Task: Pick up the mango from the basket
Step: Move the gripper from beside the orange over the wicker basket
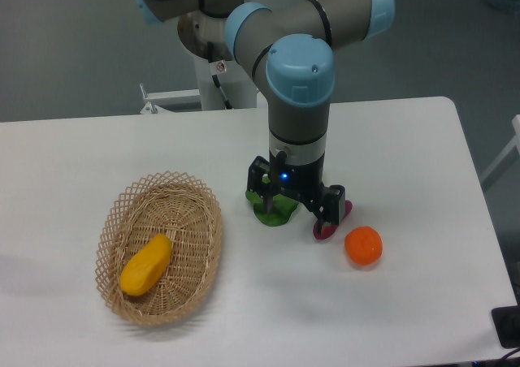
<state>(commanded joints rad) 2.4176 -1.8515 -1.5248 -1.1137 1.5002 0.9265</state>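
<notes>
the mango [146, 265] lay inside the basket [203, 221] on the worktop [406, 140]. right of the basket, well apart, the tool [296, 209] hung well above the worktop, fingers spread, holding nothing.

Gripper [295, 207] body covers most of a green object [275, 212] and a purple-red object [329, 227]; neither identifiable. Jaws' spacing wide. Arm [301, 26] cut off at top frame edge. Bench [406, 302] cropped at bottom and left edges. Dark item [508, 326] cropped lower right.
</notes>
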